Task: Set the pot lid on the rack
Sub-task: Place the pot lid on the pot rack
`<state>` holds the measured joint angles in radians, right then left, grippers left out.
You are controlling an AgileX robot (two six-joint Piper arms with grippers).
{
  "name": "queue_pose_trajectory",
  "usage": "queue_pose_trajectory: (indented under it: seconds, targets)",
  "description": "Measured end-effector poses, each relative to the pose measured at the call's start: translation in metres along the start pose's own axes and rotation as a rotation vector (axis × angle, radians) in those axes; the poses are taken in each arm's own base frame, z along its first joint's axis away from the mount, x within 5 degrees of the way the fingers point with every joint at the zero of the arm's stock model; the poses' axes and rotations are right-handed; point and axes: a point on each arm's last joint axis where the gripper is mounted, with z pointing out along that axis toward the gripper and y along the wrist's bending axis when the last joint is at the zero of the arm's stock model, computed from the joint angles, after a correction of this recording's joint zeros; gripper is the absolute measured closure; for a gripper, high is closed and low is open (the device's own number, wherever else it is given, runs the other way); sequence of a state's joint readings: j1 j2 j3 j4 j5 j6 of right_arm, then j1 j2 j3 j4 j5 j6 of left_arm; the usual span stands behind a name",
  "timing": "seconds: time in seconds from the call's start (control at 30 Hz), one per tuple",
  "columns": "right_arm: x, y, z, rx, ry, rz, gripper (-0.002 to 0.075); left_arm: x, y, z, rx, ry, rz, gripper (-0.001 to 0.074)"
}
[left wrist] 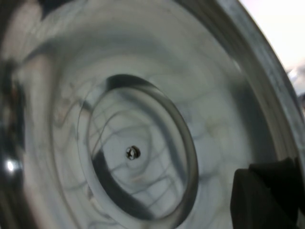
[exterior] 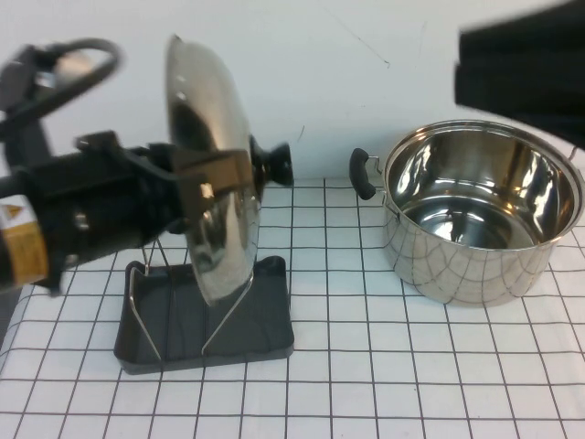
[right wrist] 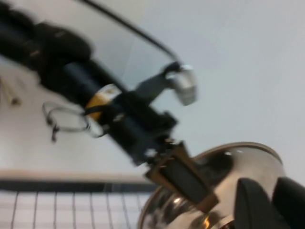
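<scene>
The pot lid (exterior: 224,247) is held on edge, its black knob (exterior: 274,163) facing the pot. Its lower edge hangs above the silver wire loops (exterior: 146,320) of the black rack (exterior: 183,343). My left gripper (exterior: 203,178) is shut on the lid's upper half, with fingers on both faces. In the left wrist view the lid's shiny underside (left wrist: 143,119) fills the picture, with one finger (left wrist: 267,195) on it. My right gripper (right wrist: 274,205) is shut and empty, raised above the pot at the top right. Its view shows the lid (right wrist: 248,167) and my left arm.
The deep steel pot (exterior: 475,210) with black side handles stands open at the right on the white gridded table (exterior: 411,366). My right arm (exterior: 521,64) hangs above it. A white wall lies behind.
</scene>
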<state>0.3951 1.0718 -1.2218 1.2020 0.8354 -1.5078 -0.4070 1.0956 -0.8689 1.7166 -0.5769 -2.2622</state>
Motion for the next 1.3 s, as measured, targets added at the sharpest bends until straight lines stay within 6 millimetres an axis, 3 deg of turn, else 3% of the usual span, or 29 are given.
queue_pose_trajectory:
  seconds: [0.07,0.2,0.4,0.87,1.13,1.3]
  targets:
    - [0.001,0.007,-0.006,-0.02,0.061,-0.002,0.0683,0.004,0.011,0.013,-0.026,0.05,-0.008,0.0686]
    - [0.008,0.016,-0.014,-0.064,0.188,0.016,0.0718,0.011,0.028,0.029,-0.079,0.096,-0.02,0.0687]
    - [0.023,0.016,-0.018,-0.06,0.355,0.044,0.0726,0.01,0.033,0.031,-0.107,0.085,-0.01,0.0687]
    - [0.024,0.014,-0.018,-0.034,0.366,0.047,0.0727,0.003,0.041,0.031,-0.199,0.011,0.0,0.0687]
    - [0.024,0.014,-0.018,-0.03,0.367,0.061,0.0727,0.016,0.058,0.05,-0.206,0.104,0.002,0.0687]
    - [0.035,0.016,-0.016,-0.042,0.388,0.092,0.0727,0.024,0.066,0.059,-0.206,0.153,0.009,0.0687]
